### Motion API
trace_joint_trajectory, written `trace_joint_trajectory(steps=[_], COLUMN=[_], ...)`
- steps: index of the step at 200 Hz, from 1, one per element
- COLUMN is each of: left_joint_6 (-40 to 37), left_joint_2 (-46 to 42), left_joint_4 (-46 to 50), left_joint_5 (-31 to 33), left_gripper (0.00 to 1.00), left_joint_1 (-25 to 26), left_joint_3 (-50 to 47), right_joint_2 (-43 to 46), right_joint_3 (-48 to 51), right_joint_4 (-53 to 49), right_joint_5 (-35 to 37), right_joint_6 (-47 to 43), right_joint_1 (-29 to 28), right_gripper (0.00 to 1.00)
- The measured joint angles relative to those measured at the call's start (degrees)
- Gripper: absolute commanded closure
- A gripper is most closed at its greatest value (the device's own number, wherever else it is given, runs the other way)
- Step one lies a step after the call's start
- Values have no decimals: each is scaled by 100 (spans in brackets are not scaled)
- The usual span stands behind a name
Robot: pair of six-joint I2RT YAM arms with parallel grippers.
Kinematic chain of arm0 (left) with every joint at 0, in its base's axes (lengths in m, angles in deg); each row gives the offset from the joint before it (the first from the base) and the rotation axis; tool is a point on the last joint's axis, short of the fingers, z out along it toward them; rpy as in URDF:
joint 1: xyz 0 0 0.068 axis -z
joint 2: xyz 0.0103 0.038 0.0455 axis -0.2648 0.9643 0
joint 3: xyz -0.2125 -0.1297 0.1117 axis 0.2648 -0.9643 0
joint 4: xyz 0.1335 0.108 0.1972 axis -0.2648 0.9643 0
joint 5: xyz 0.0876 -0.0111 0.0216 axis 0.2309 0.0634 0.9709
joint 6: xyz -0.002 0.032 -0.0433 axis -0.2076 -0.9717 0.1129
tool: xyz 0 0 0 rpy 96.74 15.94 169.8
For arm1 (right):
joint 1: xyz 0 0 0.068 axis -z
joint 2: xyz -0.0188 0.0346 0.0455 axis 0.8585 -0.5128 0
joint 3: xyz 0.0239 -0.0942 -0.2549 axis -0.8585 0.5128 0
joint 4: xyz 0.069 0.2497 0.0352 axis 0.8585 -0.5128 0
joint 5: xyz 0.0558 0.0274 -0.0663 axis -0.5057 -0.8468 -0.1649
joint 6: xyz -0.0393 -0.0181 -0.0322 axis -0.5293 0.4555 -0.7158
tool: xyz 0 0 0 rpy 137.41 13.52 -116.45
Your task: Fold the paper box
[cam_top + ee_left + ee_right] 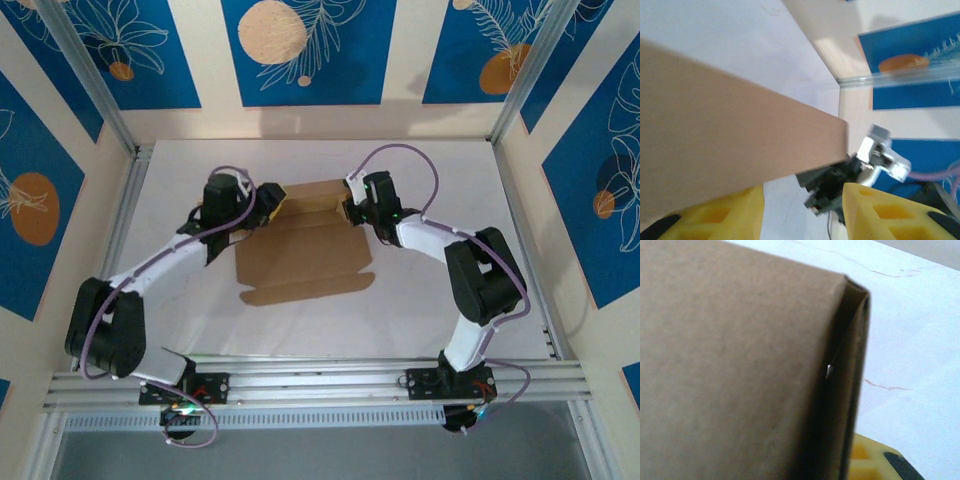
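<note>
Two robot arms meet at the far side of a white table (450, 180), one at each end of a half-formed paper box (305, 255). The brown cardboard lies at the middle of the table. Its far part is raised into low walls, and a broad flat flap with rounded corners lies on the table towards the near edge.

The left gripper (270, 200) sits at the box's far left corner. The left wrist camera shows that gripper (804, 186) with its yellow fingers (715, 217) standing apart and bare table visible between them. A plain cardboard panel (715, 125) slants across just beyond the tips.

The right gripper (350, 205) is at the box's far right end, against the upright end wall. The right wrist camera sees a doubled-over cardboard wall (730, 365) at very close range. One yellow finger (867, 460) shows just beside the wall's folded edge. The other finger is hidden behind the board, so I cannot tell whether those jaws are apart or clamped on the wall.
</note>
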Motion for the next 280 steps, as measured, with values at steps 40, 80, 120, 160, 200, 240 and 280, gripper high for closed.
trace_joint_trajectory(steps=[40,80,120,160,200,240,280], left_joint_6=[-1676,-3040,-3805,-4054,-4105,-4000,-4153], left_joint_2=[-579,-66,2118,2999,2968,2986,3283], left_joint_4=[1353,1884,2247,2507,2253,1794,1838], left_joint_5=[-142,33,-901,-1755,-1956,-2024,-1969], left_gripper=[53,40,39,39,39,39,43], left_joint_1=[7,-57,-85,-79,-44,33,192], left_joint_3=[1788,3036,3956,3445,3294,3206,3471], right_joint_2=[-2,-74,-448,-852,-1095,-1099,-1102], right_joint_3=[-210,-710,-1268,-1609,-1687,-1687,-1687], right_joint_4=[-350,-715,-1123,-1561,-1572,-1423,-1346], right_joint_5=[-1279,-1974,-2594,-2959,-3086,-2940,-2833], right_joint_6=[-612,-1086,-1449,-1635,-1648,-1646,-1650], right_joint_1=[479,678,702,839,879,793,778], right_gripper=[81,79,75,75,74,73,69])
